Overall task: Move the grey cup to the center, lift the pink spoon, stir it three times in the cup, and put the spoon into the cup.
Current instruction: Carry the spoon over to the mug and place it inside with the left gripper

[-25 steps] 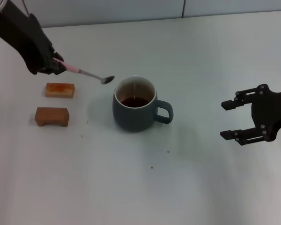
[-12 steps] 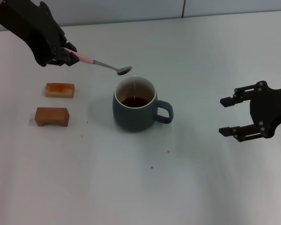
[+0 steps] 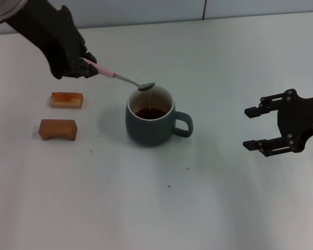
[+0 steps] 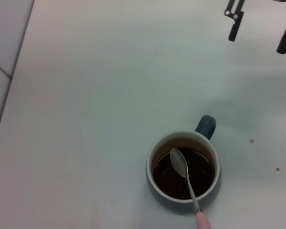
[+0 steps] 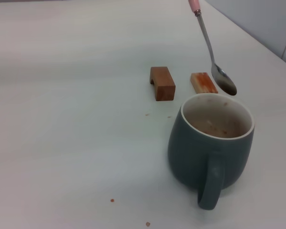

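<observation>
Landmark: grey cup (image 3: 150,117), standing about mid-table with its loop handle turned toward the robot's right; dark brown liquid sits low inside the pale cream wall.
Spoon position: pink spoon (image 3: 120,78) is in the air, its metal bowl just above the cup's far-left rim, not yet dipped. The left wrist view looks straight down and shows the bowl over the liquid.
Spoon axis: the long axis runs from the pink handle end, up and to the cup's left, down to the bowl at the rim; a shallow downward tilt.
Left gripper (image 3: 82,66): clamped on the pink handle end, up and to the left of the cup, about as near it as the right arm.
Right gripper (image 3: 256,127): well to the cup's right, beyond the handle side, fingers spread wide, holding nothing.
Spoon look: slim grey metal stem and small oval bowl, pale pink handle.
Other items: two brown wooden blocks (image 3: 66,99) on the table left of the cup, under the left arm.
Judgement: next move is a short descent of the bowl into the liquid; rim clearance matters.
</observation>
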### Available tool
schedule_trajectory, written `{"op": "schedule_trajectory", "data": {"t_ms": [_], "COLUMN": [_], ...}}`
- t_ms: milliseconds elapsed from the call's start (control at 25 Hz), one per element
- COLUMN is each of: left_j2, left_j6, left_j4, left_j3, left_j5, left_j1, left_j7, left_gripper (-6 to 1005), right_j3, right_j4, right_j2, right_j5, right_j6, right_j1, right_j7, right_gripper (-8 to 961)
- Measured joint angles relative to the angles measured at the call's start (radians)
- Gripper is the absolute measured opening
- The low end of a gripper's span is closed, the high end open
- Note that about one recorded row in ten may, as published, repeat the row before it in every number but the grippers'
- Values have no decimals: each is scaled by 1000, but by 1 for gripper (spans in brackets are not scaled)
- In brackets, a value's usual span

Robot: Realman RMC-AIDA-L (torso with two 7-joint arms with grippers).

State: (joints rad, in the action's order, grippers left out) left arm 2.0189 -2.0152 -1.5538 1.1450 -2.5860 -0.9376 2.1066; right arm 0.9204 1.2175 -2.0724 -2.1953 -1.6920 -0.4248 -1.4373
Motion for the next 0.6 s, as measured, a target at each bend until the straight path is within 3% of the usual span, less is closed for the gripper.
{"op": "schedule_trajectory", "data": {"t_ms": [360, 600], "left_j2": [37, 44], "left_j6": [0, 1], "left_j4": [-1, 7], "left_j3": [92, 135], "left_j5": [-82, -99], "left_j1": [-38, -53], "left_j7": [-3, 1], "left_gripper": [194, 196], "right_j3": [2, -2], "right_j4": [-8, -11], "right_j2": [0, 0], "right_j5": [-1, -1], "right_j6": [5, 5], "right_j1": [1, 3], "right_j7": [0, 6], "right_gripper": [704, 704]}}
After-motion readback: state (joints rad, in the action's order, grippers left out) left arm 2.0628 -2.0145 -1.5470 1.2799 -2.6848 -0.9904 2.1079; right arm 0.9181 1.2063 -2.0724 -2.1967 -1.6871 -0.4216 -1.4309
